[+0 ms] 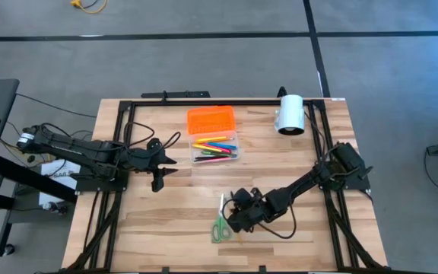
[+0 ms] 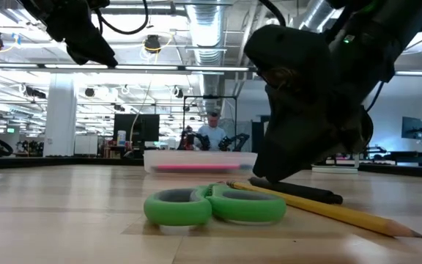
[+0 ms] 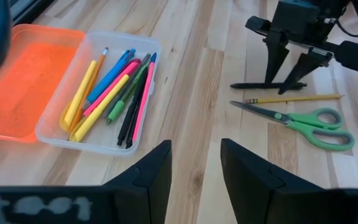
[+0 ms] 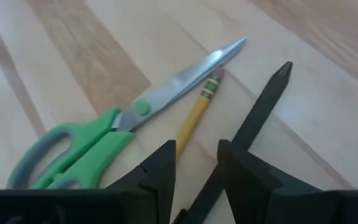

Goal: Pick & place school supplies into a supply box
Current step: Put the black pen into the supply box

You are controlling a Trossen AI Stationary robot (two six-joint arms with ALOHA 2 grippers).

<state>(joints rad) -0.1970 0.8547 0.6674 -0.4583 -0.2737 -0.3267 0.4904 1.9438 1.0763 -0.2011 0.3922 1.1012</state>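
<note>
The supply box [image 1: 216, 147], clear with its orange lid [image 1: 210, 120] open at its far side, holds several coloured pens [image 3: 107, 93]. On the table nearer the front lie green-handled scissors [image 4: 98, 143], a yellow pencil [image 4: 196, 115] and a black pen [image 4: 263, 109], side by side. My right gripper [image 4: 196, 165] is open and points steeply down over the black pen [image 3: 269, 85], one finger on each side of it, tips close to the table. My left gripper [image 3: 196, 162] hangs open above the table, left of the box, with nothing between its fingers.
A white cylinder [image 1: 289, 114] lies at the far right of the table. A black frame [image 1: 128, 114] runs along the table's sides and far edge. Bare wood lies between the box and the scissors [image 1: 219, 227].
</note>
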